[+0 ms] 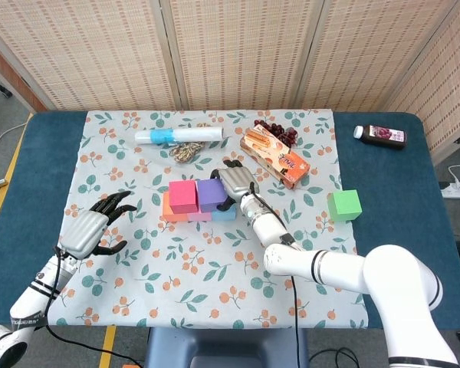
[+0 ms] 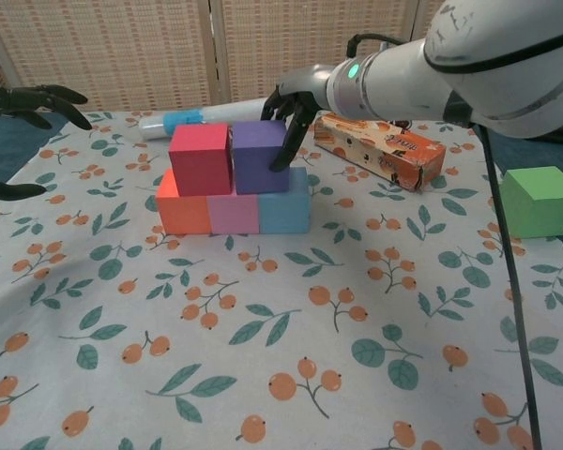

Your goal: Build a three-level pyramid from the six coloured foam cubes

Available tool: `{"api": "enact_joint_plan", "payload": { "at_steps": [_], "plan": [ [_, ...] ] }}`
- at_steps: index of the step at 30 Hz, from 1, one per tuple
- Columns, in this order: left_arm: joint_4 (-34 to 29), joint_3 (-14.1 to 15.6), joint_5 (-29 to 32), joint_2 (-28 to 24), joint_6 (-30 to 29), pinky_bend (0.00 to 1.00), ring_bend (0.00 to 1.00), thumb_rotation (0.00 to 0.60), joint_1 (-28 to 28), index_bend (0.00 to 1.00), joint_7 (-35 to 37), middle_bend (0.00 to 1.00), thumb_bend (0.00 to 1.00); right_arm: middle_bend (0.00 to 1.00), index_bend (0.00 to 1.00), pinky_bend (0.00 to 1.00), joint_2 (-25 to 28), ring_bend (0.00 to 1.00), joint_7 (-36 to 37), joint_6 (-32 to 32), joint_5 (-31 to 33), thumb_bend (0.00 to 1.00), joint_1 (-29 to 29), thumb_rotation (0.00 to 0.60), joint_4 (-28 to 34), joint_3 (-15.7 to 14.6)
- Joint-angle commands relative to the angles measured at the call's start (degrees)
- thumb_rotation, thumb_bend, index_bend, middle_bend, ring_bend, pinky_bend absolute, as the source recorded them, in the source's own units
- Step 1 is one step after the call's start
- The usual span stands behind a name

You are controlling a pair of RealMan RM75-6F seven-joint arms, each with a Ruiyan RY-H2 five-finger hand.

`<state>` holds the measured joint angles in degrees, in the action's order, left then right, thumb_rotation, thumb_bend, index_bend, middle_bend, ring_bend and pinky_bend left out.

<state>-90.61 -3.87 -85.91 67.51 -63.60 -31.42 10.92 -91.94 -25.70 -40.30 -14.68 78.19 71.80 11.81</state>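
Your right hand (image 2: 296, 117) rests its fingers against the right side of the purple foam cube (image 2: 260, 156); you cannot tell if it truly grips the cube or only touches it. That cube sits on the second level, just beside the magenta foam cube (image 2: 199, 158). Under them lie three cubes in a row, touching: the orange foam cube (image 2: 182, 213), the pink foam cube (image 2: 233, 214) and the light blue foam cube (image 2: 283, 211). This stack stands near the middle of the flowered tablecloth (image 1: 207, 261) on the table. The sixth one, the green foam cube (image 1: 344, 205), sits alone well apart, close to the cloth's right edge. Your left hand (image 1: 92, 228) hangs over the cloth's left edge with its fingers spread and nothing in it. Behind your right hand lies one long orange snack box (image 1: 274, 157), near your arm. Toward the far edge of the cloth lie one white roll with a blue band (image 1: 178, 136), one small heap of brown bits (image 1: 186, 152) and one bunch of dark red fruit (image 1: 277, 132). One dark juice bottle (image 1: 380, 136) lies at the table's far right corner.
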Motion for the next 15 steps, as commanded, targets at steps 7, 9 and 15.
{"api": "enact_joint_plan", "payload": {
  "at_steps": [7,9,15],
  "plan": [
    [0.34,0.03,-0.14,0.18,0.05,0.15,0.00,0.600,-0.04,0.20,0.24,0.00,0.30,0.31,0.31,0.00,-0.14,0.04,-1.09,-0.32,1.01,0.11,0.15,0.600,0.27,0.36],
    [0.44,0.05,-0.19,0.24,0.08,0.15,0.00,0.600,-0.06,0.20,0.32,0.00,0.30,0.31,0.31,0.00,-0.13,0.04,-1.47,-0.57,1.34,0.11,0.16,0.600,0.53,0.34],
    [0.59,0.10,-0.35,0.26,0.08,0.15,0.00,0.600,-0.08,0.20,0.59,0.00,0.30,0.31,0.30,0.00,-0.47,0.04,-2.34,-1.28,2.03,0.11,0.27,0.600,0.68,0.59]
  ]
}}
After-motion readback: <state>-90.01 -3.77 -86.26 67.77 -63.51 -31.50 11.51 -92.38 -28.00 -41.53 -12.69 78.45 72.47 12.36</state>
